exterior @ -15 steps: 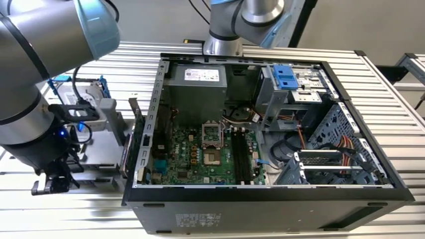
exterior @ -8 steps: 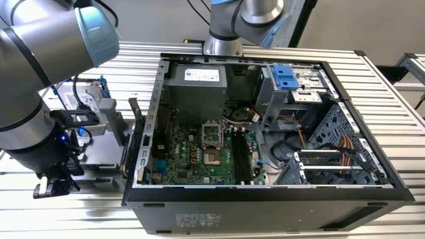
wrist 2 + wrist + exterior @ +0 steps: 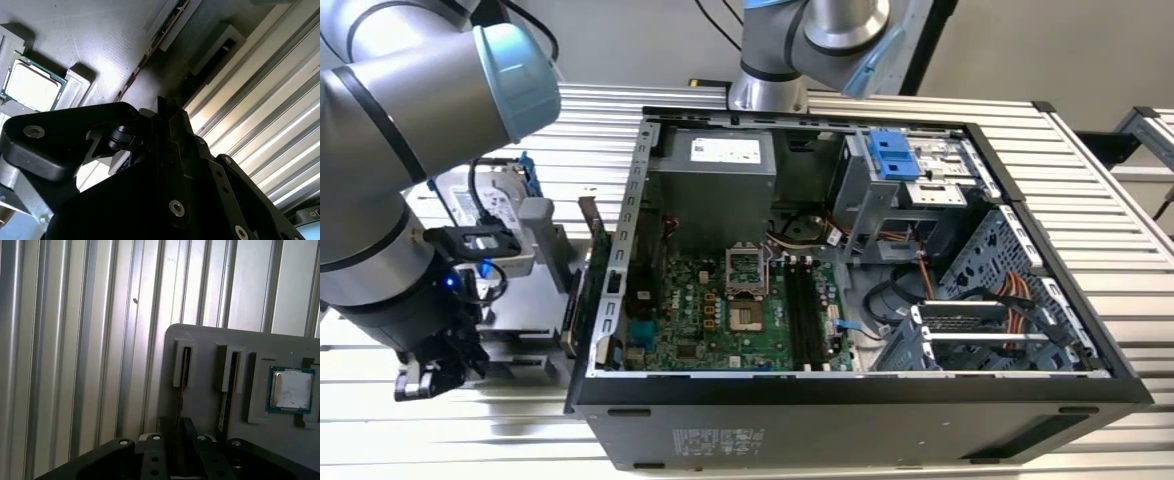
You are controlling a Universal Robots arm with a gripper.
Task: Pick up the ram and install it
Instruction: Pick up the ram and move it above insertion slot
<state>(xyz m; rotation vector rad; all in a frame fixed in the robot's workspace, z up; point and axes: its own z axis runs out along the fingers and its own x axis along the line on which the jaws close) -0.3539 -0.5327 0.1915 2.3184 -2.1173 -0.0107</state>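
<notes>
End effector (image 3: 177, 439) at the ram (image 3: 181, 400) in its holder (image 3: 210, 340), grip unverifiable; an off-centre clamp could jam or bend it.

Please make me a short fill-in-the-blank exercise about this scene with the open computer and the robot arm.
1. In the exterior view, the tool hangs to the exterior view's ____ of the computer case.
2. The motherboard inside the case is ____ in colour.
3. In the first wrist view, the square silver processor rests in a ____ holder.
Missing words: left; green; grey.
</notes>
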